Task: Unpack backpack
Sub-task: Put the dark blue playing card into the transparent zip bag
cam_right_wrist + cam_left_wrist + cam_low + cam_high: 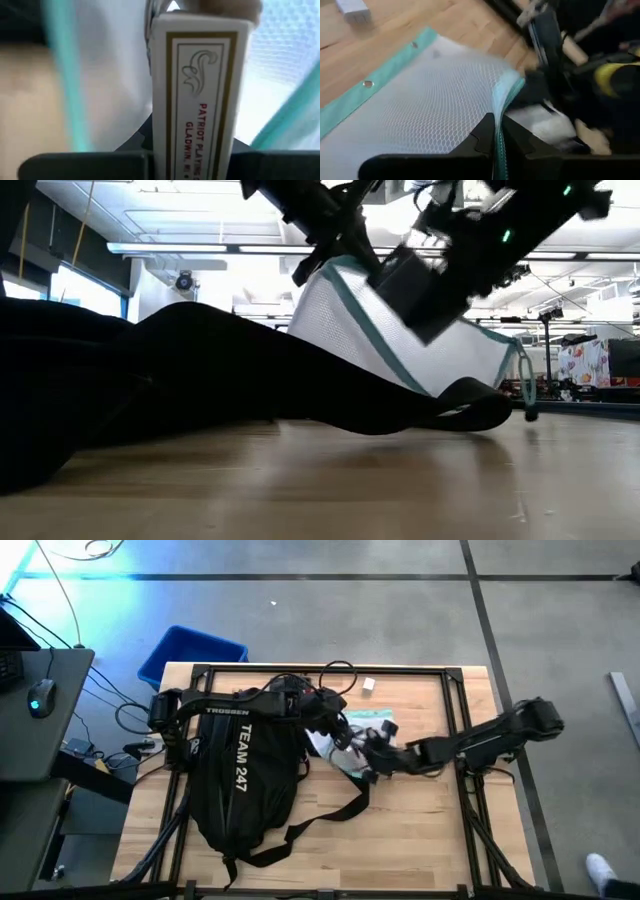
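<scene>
At frame centre, left gripper (497, 131) jaws pinch the mesh bag (435, 95); right gripper (192, 150) jaws clamp what seems a card box (200, 90) beside the backpack (240, 775).

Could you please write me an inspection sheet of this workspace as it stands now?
Surface: wooden table, bare at the front right.
Job's things: black backpack lies flat on the left half, straps spread; white mesh bag with teal trim lies beside it.
Clutter: small white box near the far edge.
Grippers: left gripper shut on the mesh bag's trim; right gripper shut on a card box at the bag.
Cables: black cables by the backpack's top; more on the floor at left.
Surroundings: blue bin behind the table, desk with mouse at left.
</scene>
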`<act>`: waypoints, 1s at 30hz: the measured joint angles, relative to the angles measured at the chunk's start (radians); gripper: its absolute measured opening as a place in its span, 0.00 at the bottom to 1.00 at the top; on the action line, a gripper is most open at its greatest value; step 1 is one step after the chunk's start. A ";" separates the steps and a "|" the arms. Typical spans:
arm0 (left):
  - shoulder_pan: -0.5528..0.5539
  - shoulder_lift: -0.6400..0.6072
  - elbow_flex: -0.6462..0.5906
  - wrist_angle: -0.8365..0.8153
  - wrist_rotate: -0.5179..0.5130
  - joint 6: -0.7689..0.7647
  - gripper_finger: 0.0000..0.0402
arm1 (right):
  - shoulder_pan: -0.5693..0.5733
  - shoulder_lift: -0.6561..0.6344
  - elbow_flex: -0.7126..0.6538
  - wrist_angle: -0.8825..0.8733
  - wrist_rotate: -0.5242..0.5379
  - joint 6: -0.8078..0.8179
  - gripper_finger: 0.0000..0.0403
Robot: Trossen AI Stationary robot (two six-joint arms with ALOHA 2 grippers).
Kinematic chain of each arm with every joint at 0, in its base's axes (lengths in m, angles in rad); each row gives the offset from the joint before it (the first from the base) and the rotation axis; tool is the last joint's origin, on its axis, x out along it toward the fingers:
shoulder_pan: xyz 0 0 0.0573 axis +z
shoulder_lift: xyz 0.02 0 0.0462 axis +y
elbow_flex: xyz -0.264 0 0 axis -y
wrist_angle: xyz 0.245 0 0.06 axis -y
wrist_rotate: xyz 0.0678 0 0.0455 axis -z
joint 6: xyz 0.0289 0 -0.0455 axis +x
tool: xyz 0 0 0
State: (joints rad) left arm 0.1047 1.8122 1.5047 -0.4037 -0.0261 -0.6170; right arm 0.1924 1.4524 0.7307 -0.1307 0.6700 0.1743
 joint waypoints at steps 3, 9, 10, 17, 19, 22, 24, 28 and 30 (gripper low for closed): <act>0.000 0.000 0.000 -0.058 0.004 0.002 0.00 | -0.035 0.085 0.020 0.039 0.105 -0.034 0.15; 0.000 0.000 0.000 -0.111 0.013 0.018 0.00 | -0.107 0.192 0.082 0.047 0.070 -0.070 0.27; 0.000 0.000 0.000 -0.112 0.013 0.018 0.00 | -0.117 0.202 0.092 0.049 0.046 -0.075 0.28; 0.001 0.000 0.000 -0.118 -0.005 0.019 0.00 | -0.140 0.224 0.108 0.070 -0.076 -0.098 0.39; 0.001 0.000 0.000 -0.122 -0.009 0.018 0.00 | -0.140 0.224 0.108 0.075 -0.077 -0.097 0.44; 0.001 0.000 0.000 -0.129 -0.010 0.017 0.00 | -0.140 0.223 0.108 0.076 -0.077 -0.078 0.51; 0.001 0.000 0.000 -0.138 -0.010 0.017 0.00 | -0.135 0.218 0.107 0.075 -0.091 -0.051 0.55; 0.007 0.000 0.000 -0.180 -0.012 0.019 0.00 | -0.125 0.214 0.107 0.084 -0.240 -0.082 0.60; 0.012 0.000 0.000 -0.202 -0.012 0.026 0.00 | -0.118 0.214 0.106 0.094 -0.315 -0.101 0.61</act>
State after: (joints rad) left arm 0.1168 1.8122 1.5047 -0.6053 -0.0383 -0.5910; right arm 0.0739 1.6669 0.8371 -0.0363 0.3554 0.0728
